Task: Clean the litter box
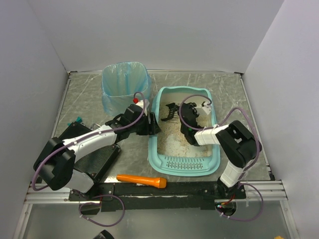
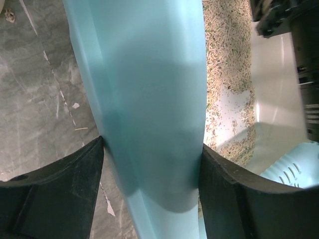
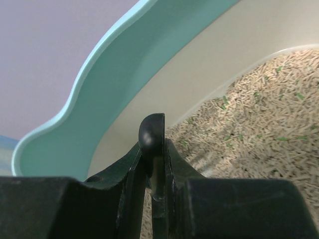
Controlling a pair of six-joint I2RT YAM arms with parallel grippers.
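Note:
The light teal litter box lies right of centre with beige litter in it. My left gripper is shut on its left rim; one finger is outside the wall and the other is inside over the litter. My right gripper is inside the box and is shut on the flat black handle of a black scoop that points left over the litter. The box's far wall rises just beyond it.
A blue-bagged waste bin stands behind the box at the left. A flat black case lies under the left arm. An orange tool lies near the front edge. A small white part of my right gripper shows at the box's far right.

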